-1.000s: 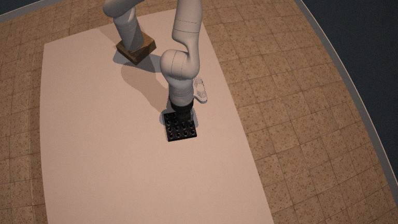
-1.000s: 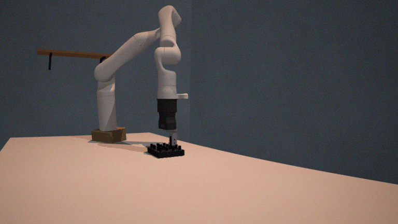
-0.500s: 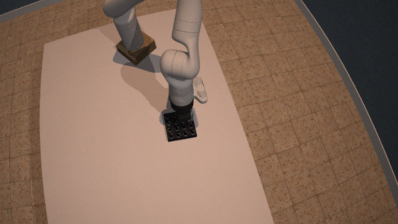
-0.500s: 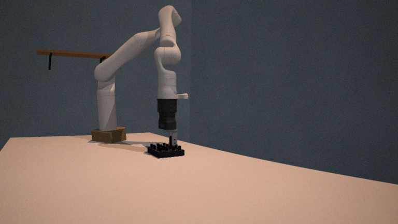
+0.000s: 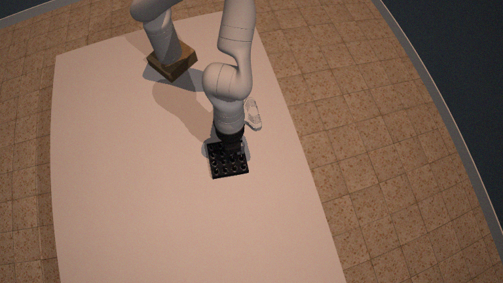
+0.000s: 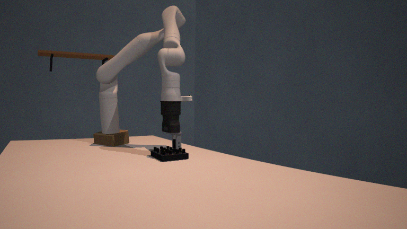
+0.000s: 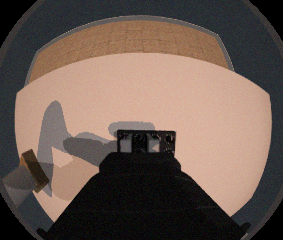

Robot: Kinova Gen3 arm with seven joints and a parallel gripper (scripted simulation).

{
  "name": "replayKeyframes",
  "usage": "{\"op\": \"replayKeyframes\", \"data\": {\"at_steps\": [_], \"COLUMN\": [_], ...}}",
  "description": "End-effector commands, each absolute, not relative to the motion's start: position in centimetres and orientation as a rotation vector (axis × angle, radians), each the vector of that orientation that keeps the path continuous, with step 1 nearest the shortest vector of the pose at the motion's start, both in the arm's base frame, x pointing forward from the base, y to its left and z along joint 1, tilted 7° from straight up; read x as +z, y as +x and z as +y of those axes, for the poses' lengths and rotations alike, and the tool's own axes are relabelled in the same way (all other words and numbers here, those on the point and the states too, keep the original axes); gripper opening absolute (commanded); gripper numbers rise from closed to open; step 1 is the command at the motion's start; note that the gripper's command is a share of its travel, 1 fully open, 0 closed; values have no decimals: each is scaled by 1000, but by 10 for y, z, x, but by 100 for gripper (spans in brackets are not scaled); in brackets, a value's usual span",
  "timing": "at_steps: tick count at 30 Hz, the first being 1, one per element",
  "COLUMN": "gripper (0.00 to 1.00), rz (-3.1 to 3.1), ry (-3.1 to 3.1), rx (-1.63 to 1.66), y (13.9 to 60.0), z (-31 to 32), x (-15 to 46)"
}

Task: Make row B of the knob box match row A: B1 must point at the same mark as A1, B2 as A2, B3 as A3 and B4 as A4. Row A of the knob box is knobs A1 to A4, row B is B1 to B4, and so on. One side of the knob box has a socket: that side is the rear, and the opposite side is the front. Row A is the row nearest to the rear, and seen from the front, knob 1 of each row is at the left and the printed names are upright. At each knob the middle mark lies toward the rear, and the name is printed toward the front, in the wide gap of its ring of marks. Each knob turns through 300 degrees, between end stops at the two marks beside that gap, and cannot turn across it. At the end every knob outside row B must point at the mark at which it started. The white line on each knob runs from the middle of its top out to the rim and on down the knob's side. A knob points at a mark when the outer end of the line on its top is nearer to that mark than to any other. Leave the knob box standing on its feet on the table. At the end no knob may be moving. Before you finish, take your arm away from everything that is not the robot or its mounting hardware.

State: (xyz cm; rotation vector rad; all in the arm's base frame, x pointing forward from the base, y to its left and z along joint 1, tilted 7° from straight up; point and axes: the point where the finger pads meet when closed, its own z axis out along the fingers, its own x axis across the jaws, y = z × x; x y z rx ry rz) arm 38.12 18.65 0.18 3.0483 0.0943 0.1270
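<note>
The black knob box (image 5: 230, 175) (image 6: 175, 157) (image 7: 162, 133) stands flat on the pale table, with rows of black knobs on top. My gripper (image 5: 237, 152) (image 6: 176, 148) (image 7: 139, 139) points straight down over the box. Its two grey fingers are partly open, low among the knobs, one on each side of a dark knob in the wrist view. Which knob it is cannot be read. The gripper body hides part of the box in the top view. The knobs' white lines and printed names are too small and dark to read, and the socket cannot be made out.
The arm's base stands on a wooden block (image 5: 171, 71) (image 6: 103, 139) (image 7: 34, 171) on the table, away from the box. Neighbouring knobs stand close around the fingers. A wooden shelf (image 6: 74, 54) hangs on the wall. A pale bracket (image 5: 253, 113) (image 6: 186, 98) juts from the wrist.
</note>
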Motion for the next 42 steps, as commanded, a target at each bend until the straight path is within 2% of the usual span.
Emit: {"op": "replayKeyframes", "data": {"at_steps": [1, 26, 42], "gripper": [46, 46, 46], "rz": [74, 74, 74], "ry": [3050, 3050, 3050], "rx": [126, 127, 127], "y": [380, 378, 378], "z": [186, 189, 189], "x": [1, 38, 39]}}
